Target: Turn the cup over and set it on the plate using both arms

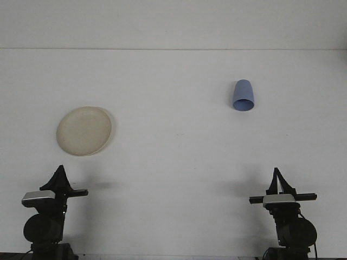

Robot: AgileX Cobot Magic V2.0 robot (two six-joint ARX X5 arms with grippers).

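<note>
Across the whole front view, a plain white surface (179, 162) extends from the near edge to a pale back wall, its far border marked by a thin horizontal line. On the left half of this surface lies a round cream plate (84, 130), flat and bare, with a slightly raised rim catching the light. At the bottom corners stand the two black arms, each carrying a silver-grey camera block below its pincer. The left pincer (59, 173) sits at lower left, just in front of the plate but apart from it, its fingers drawn together into a single dark point, so it reads as closed and grips nothing. The right pincer (277, 177) sits at lower right, its two dark fingers meeting at the tip with a narrow pale sliver visible between them lower down; it likewise appears closed and holds nothing. Well beyond the right pincer, toward the far right of the surface, rests the blue cup (243, 96), the smallest item shown. It seems to lie on its side with the open mouth turned toward the camera, the rim forming a lighter oval at the near end, though whether it instead stands tilted cannot be told with certainty. Cup and plate lie well apart, on opposite halves of the surface.
</note>
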